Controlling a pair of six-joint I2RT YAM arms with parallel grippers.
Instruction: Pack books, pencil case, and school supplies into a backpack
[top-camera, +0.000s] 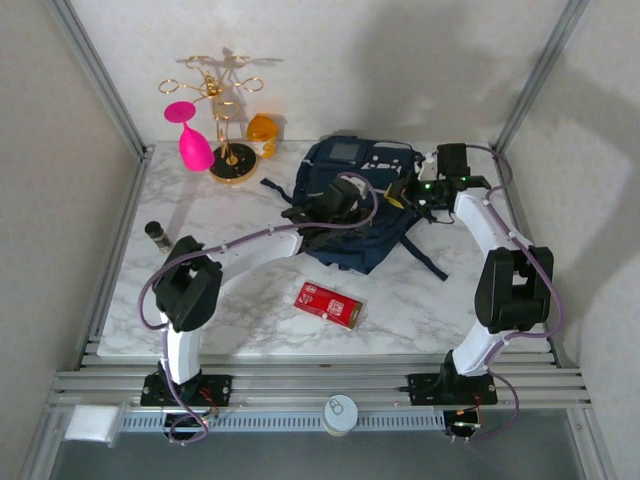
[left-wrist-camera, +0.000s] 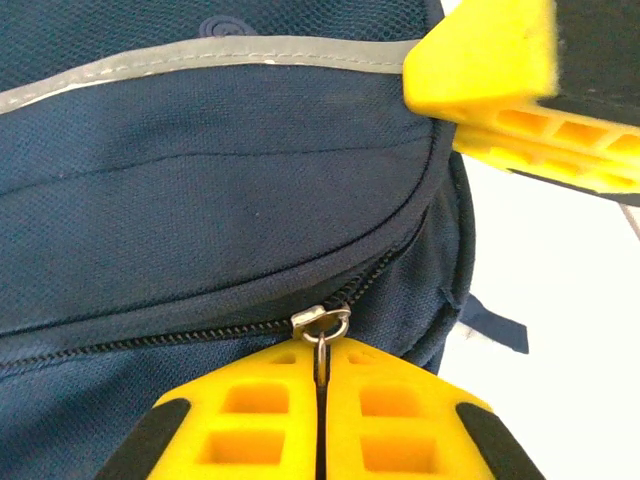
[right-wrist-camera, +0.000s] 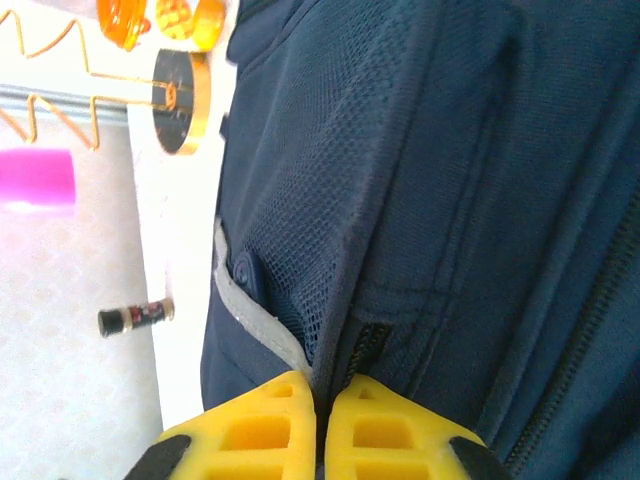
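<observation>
Left tool is pinched tight on the zip pull of the backpack, which lies at the far middle of the tabletop. Right tool is clamped shut on the bag's fabric just beside the zip end. It looks like an anchor grip, so the cloth won't bunch when the zip is drawn. The flat red box lies nearer the arms, well apart from the bag, not yet packed.

I see matt woven navy cloth on the backpack, a shiny metal zip pull, matt yellow plastic fingers, smooth marble-look tabletop
</observation>
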